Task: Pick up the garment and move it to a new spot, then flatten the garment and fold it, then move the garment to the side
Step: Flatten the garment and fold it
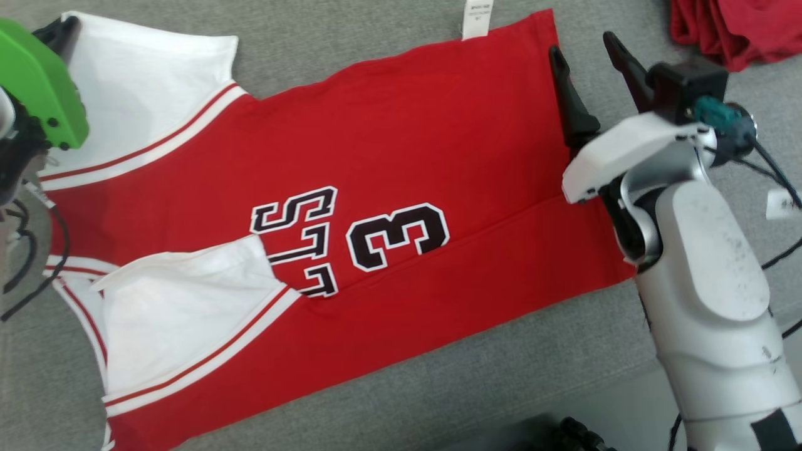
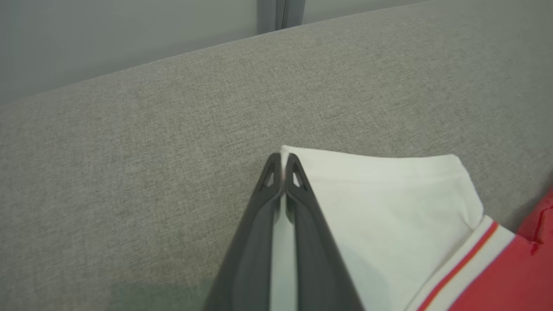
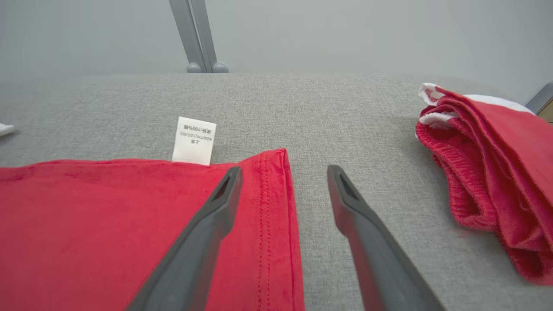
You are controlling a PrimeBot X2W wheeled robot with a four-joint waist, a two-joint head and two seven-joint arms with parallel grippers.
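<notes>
On the grey worktop (image 1: 376, 31), spread across the middle: red-and-white jersey (image 1: 401, 138). At 10 o'clock, left hand (image 2: 283, 166) clamped on its white corner. At 2 o'clock, right hand (image 3: 285, 172) wide, straddling the hem. At 2 o'clock, red pile (image 1: 733, 31).

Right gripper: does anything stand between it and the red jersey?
Nothing visible does. The open right gripper hangs at the hem of the red jersey, one finger over the cloth, the other over the grey surface. The folded red garment lies apart.
</notes>
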